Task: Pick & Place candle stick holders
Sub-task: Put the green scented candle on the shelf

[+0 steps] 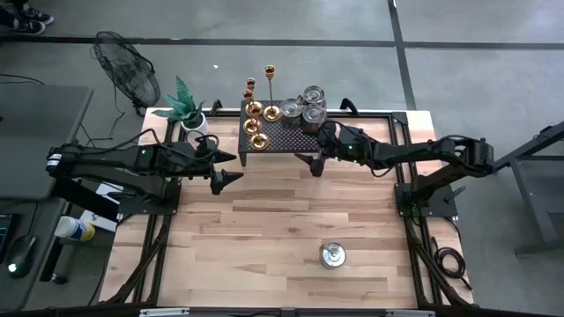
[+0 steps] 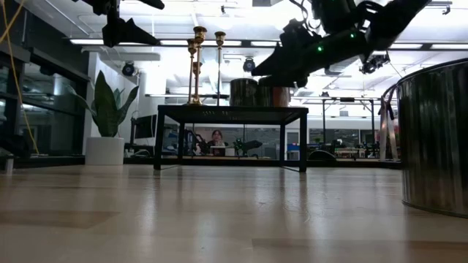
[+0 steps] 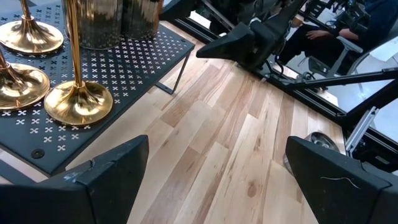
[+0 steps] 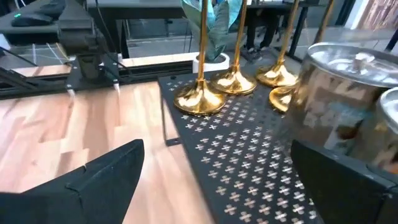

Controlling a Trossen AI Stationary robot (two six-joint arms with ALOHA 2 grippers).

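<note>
Nearest to me on the wooden table [image 1: 264, 238], at about five o'clock from its middle, a small round metal lidded container [image 1: 332, 256] sat alone; in the low view it loomed at the right edge as a tall ribbed wall. Farther in, both arms hung above the boards in front of the rack. I had the left gripper [image 1: 231, 179] at roughly ten o'clock from the table's centre, its fingers [image 3: 99, 180] spread wide with nothing between them, just short of the rack's near left corner. The right gripper [image 1: 318, 167] was at about one o'clock from centre, jaws likewise wide apart and empty, hovering by the rack's near right edge. Beyond them stood the low black perforated rack [image 1: 286, 138] at twelve o'clock against the far edge. The candle stick holders [image 1: 258, 114] were gathered on its left half, all upright, four gold pieces as far as I could count, their flared bases close together and some nearly touching; the tallest one [image 1: 270, 90] stood at the group's right. On the rack's right half sat three shiny metal lidded canisters [image 1: 305, 107], clustered tight. At eleven o'clock, just off the rack's left end, a potted plant [image 1: 189, 106] stood in a white pot. Past the table, a floor fan [image 1: 128, 70] rested on the concrete.
</note>
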